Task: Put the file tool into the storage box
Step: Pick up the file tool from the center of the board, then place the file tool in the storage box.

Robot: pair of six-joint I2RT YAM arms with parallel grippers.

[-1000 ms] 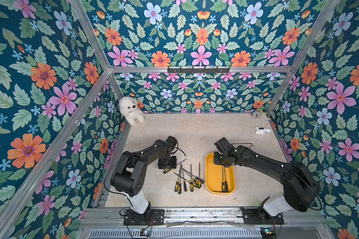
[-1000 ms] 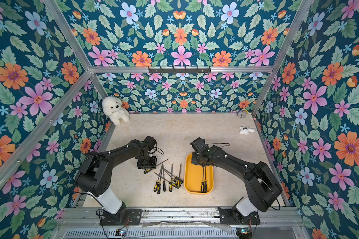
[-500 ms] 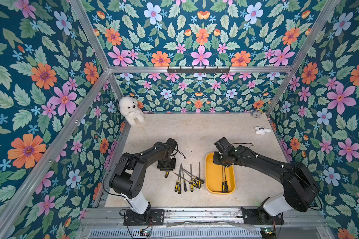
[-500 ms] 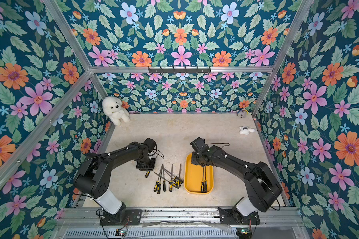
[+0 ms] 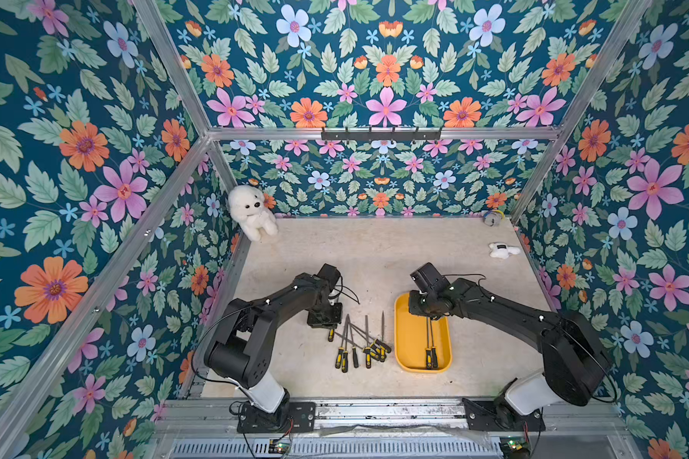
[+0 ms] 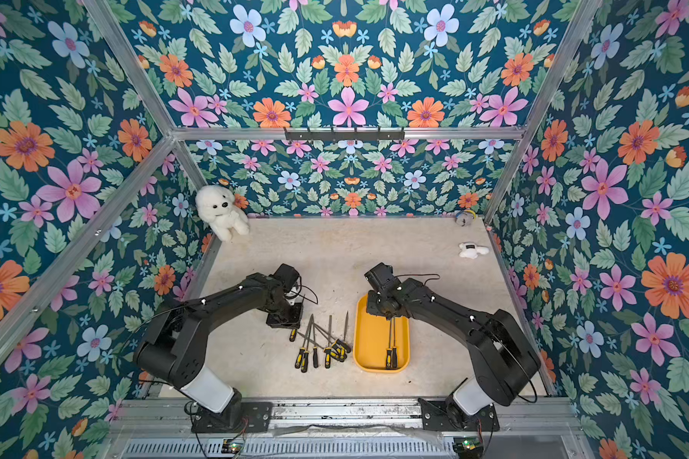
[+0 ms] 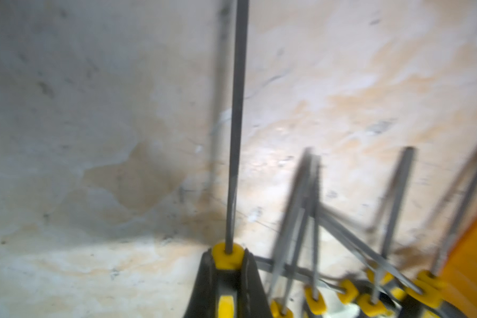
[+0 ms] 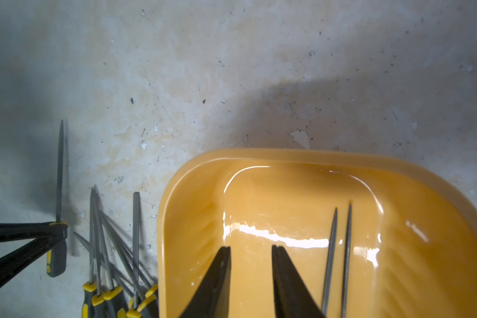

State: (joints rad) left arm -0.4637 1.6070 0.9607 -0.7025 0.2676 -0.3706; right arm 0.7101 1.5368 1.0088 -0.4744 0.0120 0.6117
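My left gripper (image 7: pixel 227 257) is shut on the yellow-collared handle of a file tool (image 7: pixel 236 124), whose grey shaft sticks out ahead over the table. In both top views this gripper (image 5: pixel 327 324) sits just left of a heap of several black-and-yellow files (image 5: pixel 359 341) (image 6: pixel 323 341). To the right of the heap lies the storage box (image 5: pixel 408 349) (image 6: pixel 368 349), a yellow tray. Two files (image 8: pixel 331 247) lie side by side in it. My right gripper (image 8: pixel 251 249) hangs open and empty over the box's far end.
A white plush dog (image 5: pixel 253 210) sits in the back left corner. A small white toy (image 5: pixel 502 250) and a small round object (image 5: pixel 493 217) lie near the right wall. Flowered walls close in the table on three sides.
My left gripper has closed on the file's handle and shifted slightly toward the front, and the file has turned with it. The right arm has not moved.
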